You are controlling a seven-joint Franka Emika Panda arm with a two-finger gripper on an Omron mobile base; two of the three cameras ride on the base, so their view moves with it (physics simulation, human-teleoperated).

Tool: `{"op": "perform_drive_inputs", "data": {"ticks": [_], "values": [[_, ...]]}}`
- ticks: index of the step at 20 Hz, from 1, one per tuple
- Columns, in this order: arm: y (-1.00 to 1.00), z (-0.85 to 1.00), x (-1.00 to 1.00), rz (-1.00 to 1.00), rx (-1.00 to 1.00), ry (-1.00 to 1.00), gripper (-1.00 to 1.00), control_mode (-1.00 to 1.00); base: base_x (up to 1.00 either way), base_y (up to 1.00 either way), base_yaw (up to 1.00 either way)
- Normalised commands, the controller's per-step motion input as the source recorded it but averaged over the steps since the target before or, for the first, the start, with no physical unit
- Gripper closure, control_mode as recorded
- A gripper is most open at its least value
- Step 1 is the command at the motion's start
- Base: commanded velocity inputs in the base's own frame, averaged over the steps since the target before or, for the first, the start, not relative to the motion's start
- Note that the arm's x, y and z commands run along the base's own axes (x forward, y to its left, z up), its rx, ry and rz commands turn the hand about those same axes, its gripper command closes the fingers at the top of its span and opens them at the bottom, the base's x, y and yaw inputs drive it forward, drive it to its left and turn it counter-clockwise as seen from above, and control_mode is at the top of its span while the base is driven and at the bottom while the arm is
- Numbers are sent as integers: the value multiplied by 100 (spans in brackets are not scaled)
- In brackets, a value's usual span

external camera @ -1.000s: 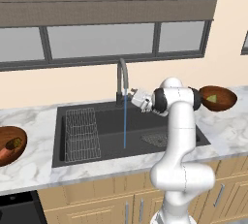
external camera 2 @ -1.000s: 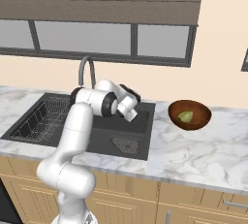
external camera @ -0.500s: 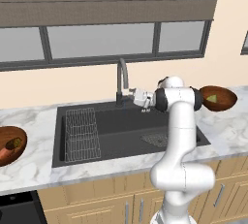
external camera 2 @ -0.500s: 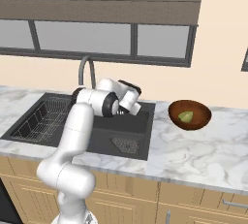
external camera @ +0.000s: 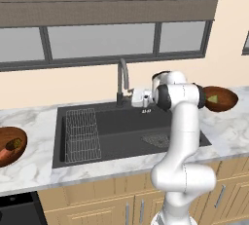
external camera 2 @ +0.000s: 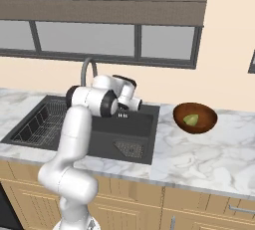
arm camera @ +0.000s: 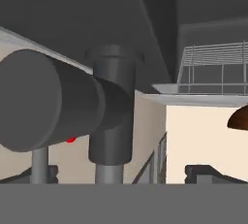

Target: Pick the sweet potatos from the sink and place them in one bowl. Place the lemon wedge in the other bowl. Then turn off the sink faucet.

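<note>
The white arm reaches over the large rectangular matte black sink (external camera: 131, 131), with its wire rack (external camera: 81, 134) at the left end and a square drain grate (external camera: 158, 140) toward the right. The pincer (external camera: 137, 97) sits just beside the base of the tall slim grey metal gooseneck faucet (external camera: 122, 80). In the hand view the faucet's stubby cylindrical side lever (arm camera: 53, 106) lies very close to the camera, joined to the vertical stem. The pincer's jaws stand fully spread and hold nothing. No water stream is visible at the spout, so the last step appears done or nearly so.

On the marble desk (external camera 2: 209, 159) to the right, one round dark brown wooden bowl (external camera 2: 195, 118) holds the small yellow-green lemon wedge (external camera 2: 190, 119). Well apart at the far left, the other round reddish-brown wooden bowl (external camera: 8, 145) holds items that appear to be the sweet potatoes; detail is too small to confirm.

Handling judgement: the lever is rigid, smooth metal and likely slippery. Push against its outer end with one finger rather than pinching; contact near the stem gives poor leverage.
</note>
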Motion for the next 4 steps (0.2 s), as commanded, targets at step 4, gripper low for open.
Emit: {"op": "perform_drive_inputs", "data": {"ticks": [4], "values": [[-31, 24, -21, 6, 0, -4, -100, -100, 0, 0, 0]]}}
